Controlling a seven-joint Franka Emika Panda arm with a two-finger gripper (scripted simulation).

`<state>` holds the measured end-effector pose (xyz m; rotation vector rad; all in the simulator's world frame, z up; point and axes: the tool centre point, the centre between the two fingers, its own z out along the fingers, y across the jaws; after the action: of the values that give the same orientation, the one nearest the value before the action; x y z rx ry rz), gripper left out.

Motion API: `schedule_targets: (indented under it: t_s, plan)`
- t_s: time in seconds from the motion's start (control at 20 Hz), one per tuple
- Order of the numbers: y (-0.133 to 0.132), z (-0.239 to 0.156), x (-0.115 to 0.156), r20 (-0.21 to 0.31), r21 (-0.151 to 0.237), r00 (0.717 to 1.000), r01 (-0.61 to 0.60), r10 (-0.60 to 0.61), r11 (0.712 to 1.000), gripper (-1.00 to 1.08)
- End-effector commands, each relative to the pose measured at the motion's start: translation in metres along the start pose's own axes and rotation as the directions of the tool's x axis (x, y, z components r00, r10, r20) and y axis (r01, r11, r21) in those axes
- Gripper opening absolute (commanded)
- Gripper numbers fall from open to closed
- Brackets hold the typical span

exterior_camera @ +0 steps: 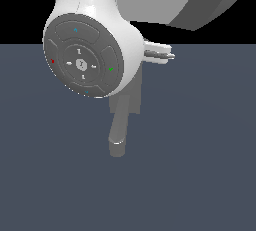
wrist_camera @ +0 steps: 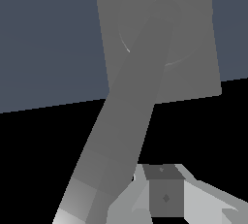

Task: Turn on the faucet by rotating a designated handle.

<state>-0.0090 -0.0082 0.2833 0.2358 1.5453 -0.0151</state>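
Faucet [exterior_camera: 119, 137] is rendered matte grey, smooth, metal-like; arm shell [exterior_camera: 127, 37] is rendered glossy white plastic; floor [exterior_camera: 200, 150] is rendered flat matte blue-grey.

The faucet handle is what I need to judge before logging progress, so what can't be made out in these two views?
- Handle: not identifiable in either view; the arm's round end covers the faucet's upper part in the exterior view.
- Claw: cropped by the wrist view's edge; open or shut is unclear.
- Spout: its tip is cut off in the wrist view.
- Base plate: partly behind the spout.
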Motion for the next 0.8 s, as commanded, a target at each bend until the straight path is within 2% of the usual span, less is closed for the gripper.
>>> schedule_targets:
  t_s: [0.0,0.7,0.75]
  plan:
    - [-0.003,0.003,-0.001,-0.001,-0.090,0.997,0.073,-0.073,0.993,-1.00]
    - [-0.047,0.013,-0.006,-0.010,-0.104,0.992,0.121,-0.123,0.987,-1.00]
    - [-0.043,0.016,-0.011,0.061,-0.075,0.996,0.063,-0.059,0.995,-1.00]
